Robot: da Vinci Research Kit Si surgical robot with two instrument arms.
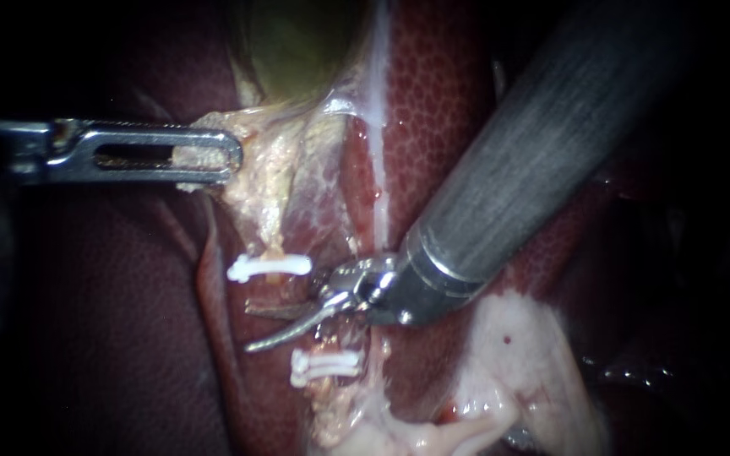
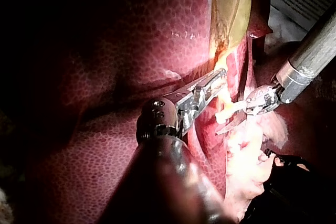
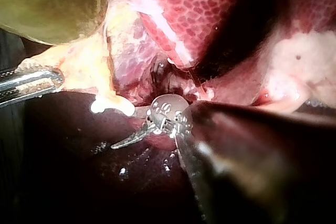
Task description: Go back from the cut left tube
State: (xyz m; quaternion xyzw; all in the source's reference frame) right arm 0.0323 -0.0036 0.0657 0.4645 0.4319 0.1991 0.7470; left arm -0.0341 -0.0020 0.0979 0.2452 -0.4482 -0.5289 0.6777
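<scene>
Closest to the lens is the right instrument [image 1: 255,328], its thick grey shaft slanting in from the far right and filling most of that side. Its two slim curved blades stand slightly spread and pinch nothing, their tips pointing left and a little near. They lie across the left tube [image 1: 274,241], a pale yellowish strand whose long axis runs far to near just left of the scene's middle. The blades sit in the stretch between the far clip [image 1: 268,268] and the near clip [image 1: 324,365], both white and set crosswise on the tube, and the tube looks parted there. Each clip is close to a blade, so there is little room along the tube. Left of the blade tips, dark smooth liver [image 1: 86,338] lies bare. Farther off, the left instrument [image 1: 226,156] comes in level from the left, its slotted jaws pressed together on the edge of the pale tissue [image 1: 255,169] from which the tube descends. It stands well apart from the blades. The olive gallbladder [image 1: 297,42] lies beyond that tissue, and a whitish flap [image 1: 517,355] lies near right, under the shaft.
</scene>
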